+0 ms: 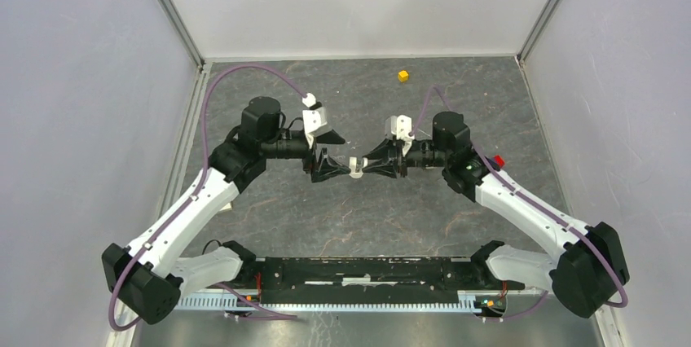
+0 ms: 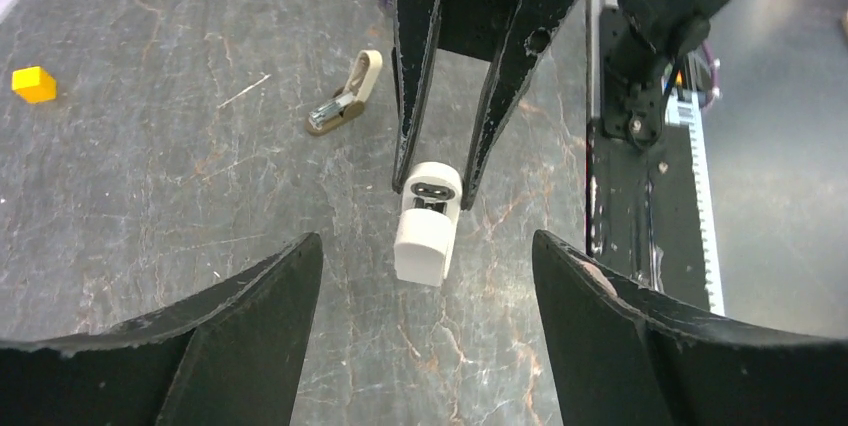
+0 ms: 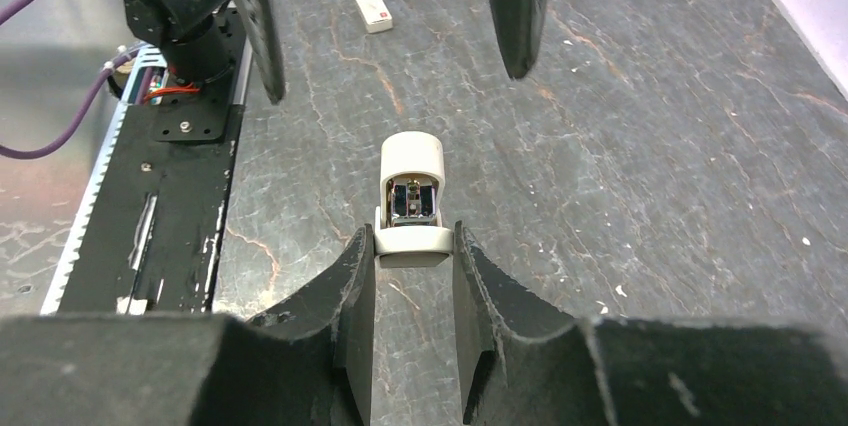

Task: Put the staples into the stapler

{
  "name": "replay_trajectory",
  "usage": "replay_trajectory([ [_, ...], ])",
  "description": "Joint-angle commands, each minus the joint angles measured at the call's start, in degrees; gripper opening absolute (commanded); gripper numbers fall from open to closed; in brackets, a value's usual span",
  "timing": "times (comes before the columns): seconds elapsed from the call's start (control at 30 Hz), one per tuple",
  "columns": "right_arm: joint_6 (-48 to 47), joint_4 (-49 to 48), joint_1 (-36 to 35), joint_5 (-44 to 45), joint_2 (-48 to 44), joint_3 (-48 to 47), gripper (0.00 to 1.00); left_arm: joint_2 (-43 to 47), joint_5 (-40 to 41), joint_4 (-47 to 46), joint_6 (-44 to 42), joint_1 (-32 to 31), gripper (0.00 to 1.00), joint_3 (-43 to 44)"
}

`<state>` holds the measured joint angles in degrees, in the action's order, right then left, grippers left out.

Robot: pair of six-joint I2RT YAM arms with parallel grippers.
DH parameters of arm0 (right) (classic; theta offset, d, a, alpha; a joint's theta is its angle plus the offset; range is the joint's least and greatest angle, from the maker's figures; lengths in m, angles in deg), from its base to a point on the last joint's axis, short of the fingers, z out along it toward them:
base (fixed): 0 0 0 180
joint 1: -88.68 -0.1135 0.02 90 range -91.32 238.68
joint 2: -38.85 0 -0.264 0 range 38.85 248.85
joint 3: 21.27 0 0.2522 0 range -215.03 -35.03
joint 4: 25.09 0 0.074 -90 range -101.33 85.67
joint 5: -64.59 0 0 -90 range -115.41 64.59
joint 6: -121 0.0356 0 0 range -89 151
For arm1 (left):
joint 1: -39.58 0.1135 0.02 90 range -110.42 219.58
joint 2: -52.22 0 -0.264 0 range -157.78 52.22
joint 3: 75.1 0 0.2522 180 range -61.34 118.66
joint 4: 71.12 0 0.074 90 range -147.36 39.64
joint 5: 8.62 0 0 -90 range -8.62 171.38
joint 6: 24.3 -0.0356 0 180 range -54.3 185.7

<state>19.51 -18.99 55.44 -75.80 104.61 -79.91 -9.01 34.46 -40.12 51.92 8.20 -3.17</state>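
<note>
My right hand (image 3: 412, 246) grips the stapler (image 3: 411, 161) above the middle of the worktop (image 1: 407, 217). Its long axis runs left-right, free end lying untouched between the wide-spread fingers of my left hand (image 2: 425, 246). I can pick out the small white box of staples on the table.

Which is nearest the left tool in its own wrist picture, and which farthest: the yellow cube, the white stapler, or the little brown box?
1. The white stapler, straight ahead of the open left tool.
2. The little brown box, further on, slightly to the left.
3. The yellow cube, far off to the left.
</note>
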Motion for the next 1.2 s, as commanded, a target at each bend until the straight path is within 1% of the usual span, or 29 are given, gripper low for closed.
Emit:
replay_trajectory([
  [0.0, -3.3, 1.1, -1.4, -1.0, -1.6, -2.9, 0.00, -2.1, -4.5, 9.7, -16.4, -0.2, 0.82, 4.6],
  [0.07, -3.7, 1.2, -1.7, -1.2, -1.7, -2.8, 0.00, -3.1, -3.4, 13.5, -19.3, -0.4, 0.82, 5.8],
  [0.13, -3.9, 1.0, -2.0, -1.0, -1.8, -2.6, 0.00, -4.1, -3.1, 15.0, -20.5, -0.6, 0.81, 6.2],
  [0.27, -3.7, 0.9, -2.6, -0.3, -1.0, -2.9, 0.00, -5.6, -3.6, 15.3, -20.3, -1.4, 0.80, 6.4],
  [0.47, -2.4, 0.3, -3.0, 0.9, -0.5, -3.3, 0.00, -8.2, 0.9, 15.2, -18.4, -4.1, 0.81, 7.8],
  [0.6, -2.6, 0.3, -3.2, 1.0, -0.5, -3.0, 0.00, -9.2, 2.7, 13.9, -17.7, -5.8, 0.78, 7.4],
  [0.67, -2.3, 0.5, -3.3, 1.0, -0.3, -3.1, 0.00, -9.5, 2.7, 13.7, -17.3, -6.5, 0.75, 7.6],
  [0.73, -1.8, 0.5, -3.4, 0.9, -0.2, -3.3, 0.00, -9.4, 2.5, 13.4, -17.0, -6.9, 0.71, 7.9],
  [0.8, -2.0, 1.2, -3.6, 1.0, 0.0, -3.5, 0.00, -8.9, 2.5, 11.9, -16.2, -7.2, 0.63, 7.2],
  [0.9, -1.7, 1.1, -3.6, 1.6, -0.3, -3.2, 0.00, -8.2, 2.9, 10.1, -15.3, -7.3, 0.44, 6.1],
  [1.0, -1.7, 1.2, -3.5, 2.3, -0.7, -2.5, 0.00, -7.2, 4.5, 10.0, -15.3, -7.3, 0.20, 5.5],
  [1.03, -2.0, 1.8, -3.6, 3.5, -0.9, -2.3, 0.00, -6.6, 5.3, 9.9, -15.3, -7.3, 0.15, 5.0],
  [1.1, -2.3, 2.7, -3.5, 5.6, -1.3, -2.0, 0.00, -5.3, 8.6, 9.7, -15.0, -7.2, 0.07, 4.1],
  [1.17, -2.1, 2.9, -3.3, 6.6, -1.5, -1.6, 0.00, -3.6, 11.1, 9.4, -14.9, -6.8, 0.02, 3.0],
])
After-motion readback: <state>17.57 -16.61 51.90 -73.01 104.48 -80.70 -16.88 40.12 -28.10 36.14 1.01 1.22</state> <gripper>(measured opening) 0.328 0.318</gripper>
